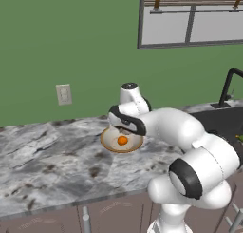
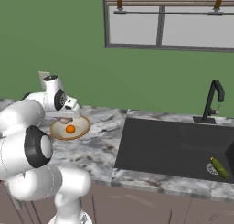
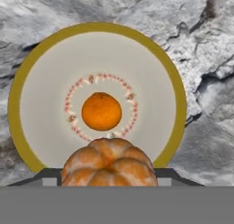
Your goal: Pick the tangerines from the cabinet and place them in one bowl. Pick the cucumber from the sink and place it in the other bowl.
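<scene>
Bright orange tangerine (image 3: 101, 111), beige bowl (image 3: 41, 95) (ochre rim), grey-veined marble counter (image 3: 201, 58)

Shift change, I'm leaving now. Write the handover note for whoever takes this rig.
Gripper: shut on the second tangerine, hovering above the bowl on the marble counter.
First tangerine: already lying in the middle of that bowl.
Cucumber: in the black sink, beside the drain, untouched.
Done: one tangerine placed.
Left: open the jaws to drop the held tangerine into the bowl, then fetch the cucumber and put it in the other bowl.
</scene>
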Tool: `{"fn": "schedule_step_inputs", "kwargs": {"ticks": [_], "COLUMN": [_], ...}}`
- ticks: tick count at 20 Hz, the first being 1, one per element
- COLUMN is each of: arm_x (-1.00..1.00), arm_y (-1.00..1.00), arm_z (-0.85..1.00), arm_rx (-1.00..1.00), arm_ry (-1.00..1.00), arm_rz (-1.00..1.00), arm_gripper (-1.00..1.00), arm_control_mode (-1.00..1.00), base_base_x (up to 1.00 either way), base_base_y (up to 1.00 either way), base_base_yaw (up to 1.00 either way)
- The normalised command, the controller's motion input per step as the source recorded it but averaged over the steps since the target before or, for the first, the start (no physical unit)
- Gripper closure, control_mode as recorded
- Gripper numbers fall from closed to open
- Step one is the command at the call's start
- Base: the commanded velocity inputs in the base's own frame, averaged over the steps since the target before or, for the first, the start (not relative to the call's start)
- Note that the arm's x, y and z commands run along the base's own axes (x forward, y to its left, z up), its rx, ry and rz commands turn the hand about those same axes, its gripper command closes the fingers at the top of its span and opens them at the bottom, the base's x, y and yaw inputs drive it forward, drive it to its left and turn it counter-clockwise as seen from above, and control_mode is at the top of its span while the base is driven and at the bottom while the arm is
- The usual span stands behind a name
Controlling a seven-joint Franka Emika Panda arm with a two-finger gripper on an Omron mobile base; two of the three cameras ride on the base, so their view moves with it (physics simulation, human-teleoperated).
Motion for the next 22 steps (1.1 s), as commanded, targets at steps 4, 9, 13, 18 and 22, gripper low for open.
{"fn": "schedule_step_inputs", "kwargs": {"ticks": [4,9,13,18,22], "arm_x": [0.31,0.33,0.52,0.54,0.41], "arm_y": [0.08,0.08,0.03,0.02,0.10], "arm_z": [-0.18,-0.09,-0.07,-0.12,-0.26], "arm_rx": [0.00,0.05,0.02,0.00,0.00], "arm_ry": [0.08,0.19,0.08,-0.04,-0.12], "arm_rz": [0.00,0.00,0.00,0.00,0.00], "arm_gripper": [1.00,1.00,1.00,1.00,1.00], "arm_control_mode": [-1.00,-1.00,-1.00,-1.00,-1.00], "base_base_x": [0.00,0.00,0.00,0.00,0.00], "base_base_y": [0.00,0.00,0.00,0.00,0.00], "base_base_yaw": [0.00,0.00,0.00,0.00,0.00]}}
